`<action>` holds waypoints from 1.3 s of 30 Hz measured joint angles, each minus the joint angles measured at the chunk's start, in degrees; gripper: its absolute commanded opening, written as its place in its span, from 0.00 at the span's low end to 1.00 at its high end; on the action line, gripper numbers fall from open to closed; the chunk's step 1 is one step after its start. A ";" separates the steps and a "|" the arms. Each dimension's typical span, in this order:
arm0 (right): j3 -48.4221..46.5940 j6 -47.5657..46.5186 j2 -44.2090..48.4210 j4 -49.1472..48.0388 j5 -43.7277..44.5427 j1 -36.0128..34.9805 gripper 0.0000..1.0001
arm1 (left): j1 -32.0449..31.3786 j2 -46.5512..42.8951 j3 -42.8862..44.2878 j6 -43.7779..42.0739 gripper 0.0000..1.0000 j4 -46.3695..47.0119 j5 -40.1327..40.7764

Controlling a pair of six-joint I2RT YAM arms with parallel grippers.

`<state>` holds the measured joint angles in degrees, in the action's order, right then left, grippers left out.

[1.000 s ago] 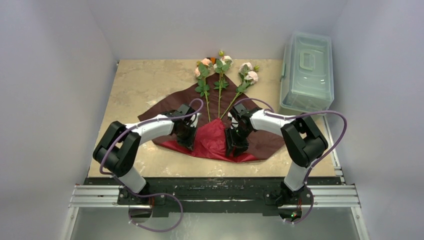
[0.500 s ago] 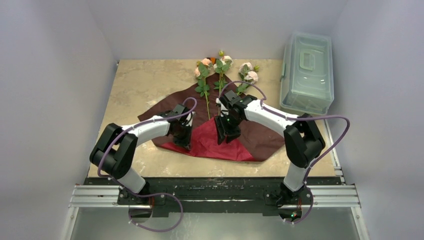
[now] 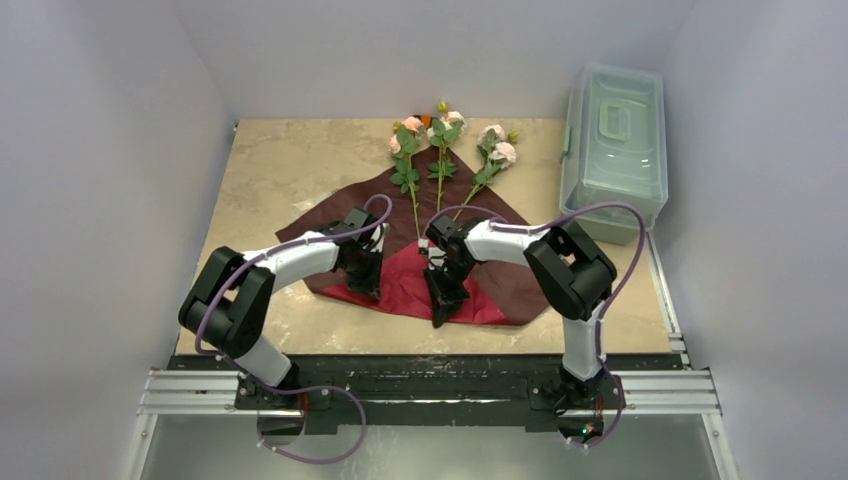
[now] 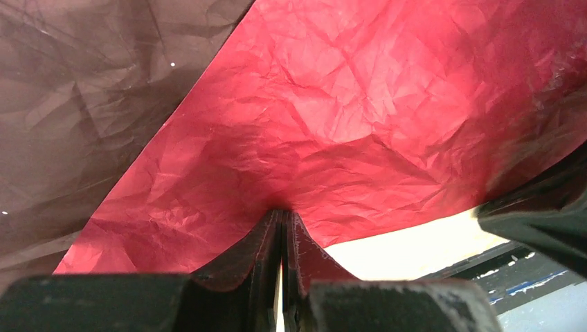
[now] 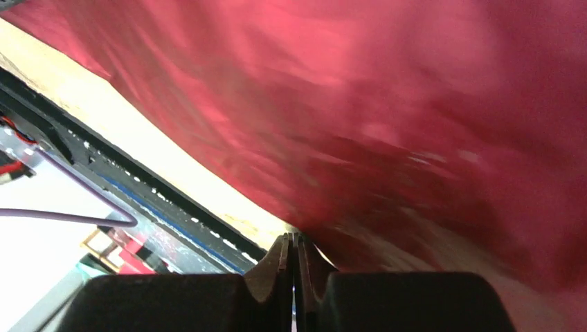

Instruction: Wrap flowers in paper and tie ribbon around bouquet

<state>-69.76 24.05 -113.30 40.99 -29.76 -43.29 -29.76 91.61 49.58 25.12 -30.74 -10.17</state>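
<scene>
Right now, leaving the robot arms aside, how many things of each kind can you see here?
Flower sprigs: 3
Paper: 1
Box: 1
Total: 5

**Counter** [image 3: 280,170]: beige, marbled top, with pale walls on three sides. Lying on it:

- **Paper** [image 3: 520,275]: a large crinkled sheet in the middle, dark maroon face up. Its near part is turned over to show bright red, and the red edge stops just short of the counter's near edge.
- **Flowers** [image 3: 440,135]: three sprigs with their stems on the paper's far half. The pink and white blooms lie past its far tip, over bare counter.
- **Box** [image 3: 614,140]: clear plastic with a lid and handle, right of the paper and farther back, not touching it.
</scene>
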 measured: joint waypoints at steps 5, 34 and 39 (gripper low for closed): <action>6.49 -0.55 4.00 -0.15 -0.46 7.28 0.01 | 0.70 -0.59 -1.05 0.39 0.07 1.11 -0.55; 16.63 9.79 17.44 12.44 28.00 22.03 0.00 | 2.38 -1.20 -2.51 0.83 0.04 2.89 -3.06; 10.08 7.82 22.45 14.88 29.92 22.43 0.00 | 2.40 -1.25 -2.56 0.83 0.04 2.93 -3.08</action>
<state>-59.68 31.88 -90.85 55.88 0.16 -20.86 -27.35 90.37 47.03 25.96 -27.81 -13.26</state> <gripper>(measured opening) 0.058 0.066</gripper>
